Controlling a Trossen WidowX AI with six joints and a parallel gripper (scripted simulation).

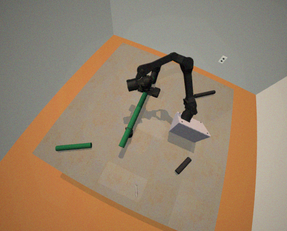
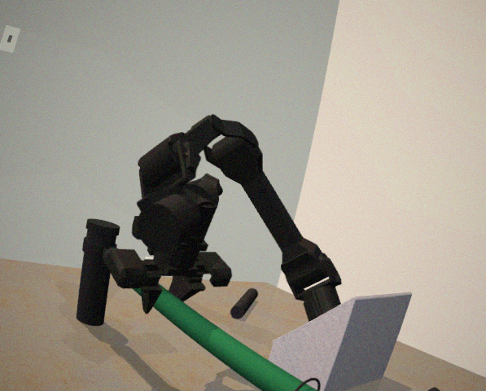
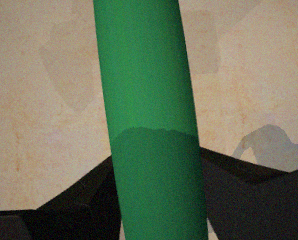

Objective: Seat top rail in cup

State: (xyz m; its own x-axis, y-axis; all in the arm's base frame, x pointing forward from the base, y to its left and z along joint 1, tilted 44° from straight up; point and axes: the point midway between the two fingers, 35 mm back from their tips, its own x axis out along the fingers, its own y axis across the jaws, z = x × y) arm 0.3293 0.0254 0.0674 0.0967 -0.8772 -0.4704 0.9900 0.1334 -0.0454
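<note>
The green top rail (image 1: 134,115) (image 2: 217,340) (image 3: 143,60) runs above the floor through the wire loop cap (image 1: 131,131) (image 2: 306,381). My gripper (image 1: 144,92) (image 2: 167,296) (image 3: 152,155) is shut on the rail near its upper end. The dark big post (image 2: 92,278) stands upright to the left. Its brace band (image 2: 94,248) sits just under the post cap (image 2: 102,228). The rail-end cup hangs from the band beside my fingers. The rail's cut end meets the cup, but my fingers hide whether it is inside.
A short green tube (image 1: 73,146) lies at the left. Loose dark cylinders lie at the back right (image 1: 204,94) (image 2: 243,303) and front right (image 1: 183,165). The arm's pale base box (image 1: 188,129) (image 2: 343,340) stands right of the rail. A small white pin (image 1: 136,190) lies in front.
</note>
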